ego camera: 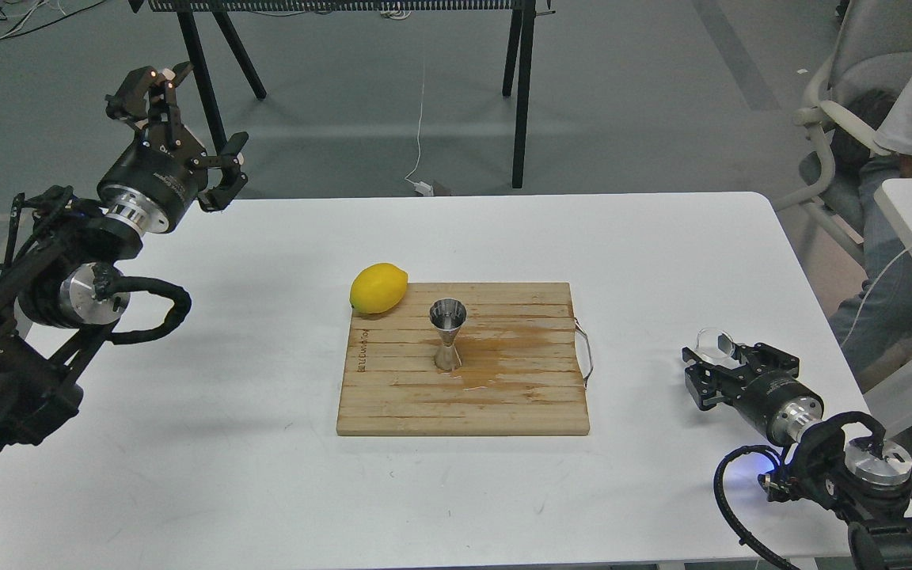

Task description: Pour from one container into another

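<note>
Glass cup [716, 343] seen lower right on desk [266, 491], right end effector [719, 366] around it; grip unclear. Jigger [447, 335] upright mid-frame on board [503, 396]. Left end effector [179, 127] spread, empty, upper left. Liquid puddled on board by jigger.

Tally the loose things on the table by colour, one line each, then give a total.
Yellow: 1, the lemon.
Silver metal: 1, the jigger.
Clear glass: 1, the cup at the right claw.
Brown wood: 1, the cutting board.
Total: 4.
</note>
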Controlling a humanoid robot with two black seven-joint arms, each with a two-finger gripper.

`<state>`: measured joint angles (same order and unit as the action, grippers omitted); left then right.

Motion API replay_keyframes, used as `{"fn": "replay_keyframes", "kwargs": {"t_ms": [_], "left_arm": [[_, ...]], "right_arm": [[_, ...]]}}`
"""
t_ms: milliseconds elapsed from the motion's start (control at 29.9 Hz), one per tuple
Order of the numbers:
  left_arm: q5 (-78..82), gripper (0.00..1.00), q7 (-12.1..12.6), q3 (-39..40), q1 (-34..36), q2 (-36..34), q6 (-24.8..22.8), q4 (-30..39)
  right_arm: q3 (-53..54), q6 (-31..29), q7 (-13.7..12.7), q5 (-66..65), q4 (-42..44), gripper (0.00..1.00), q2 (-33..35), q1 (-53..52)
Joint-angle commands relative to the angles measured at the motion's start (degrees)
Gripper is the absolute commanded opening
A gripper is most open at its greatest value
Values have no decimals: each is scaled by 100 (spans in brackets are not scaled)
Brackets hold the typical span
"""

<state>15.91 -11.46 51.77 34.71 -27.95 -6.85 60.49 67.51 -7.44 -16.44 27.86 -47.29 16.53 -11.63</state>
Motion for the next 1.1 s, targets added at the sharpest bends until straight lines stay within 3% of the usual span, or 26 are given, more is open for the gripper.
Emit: {"fn": "replay_keyframes", "kwargs": {"t_ms": [0,368,601,769,835,1002,1069], "left_arm": [[0,100,-5,9,0,-9,0,6],[0,100,-5,0,0,9,0,7],[0,100,4,62,27,-8,-27,-37],[-27,100,4,88,62,9,-105,-265],[-70,100,-22,210,62,27,-176,-336],[-483,100,-5,782,97,369,-272,-687],[-615,100,-14,887,228,413,-413,-950]], "right_arm": [[26,14,18,0,-201,97,61,55],[79,-21,79,-18,-843,98,491,565],[105,-1531,132,-44,-1080,99,984,724],[158,-1673,158,-543,-993,99,1361,22],[166,-1708,316,-886,-905,100,1380,-286],[132,-2056,1247,-1134,-528,100,1362,-1033],[70,-2056,1397,-1195,-212,100,1318,-1384]]}}
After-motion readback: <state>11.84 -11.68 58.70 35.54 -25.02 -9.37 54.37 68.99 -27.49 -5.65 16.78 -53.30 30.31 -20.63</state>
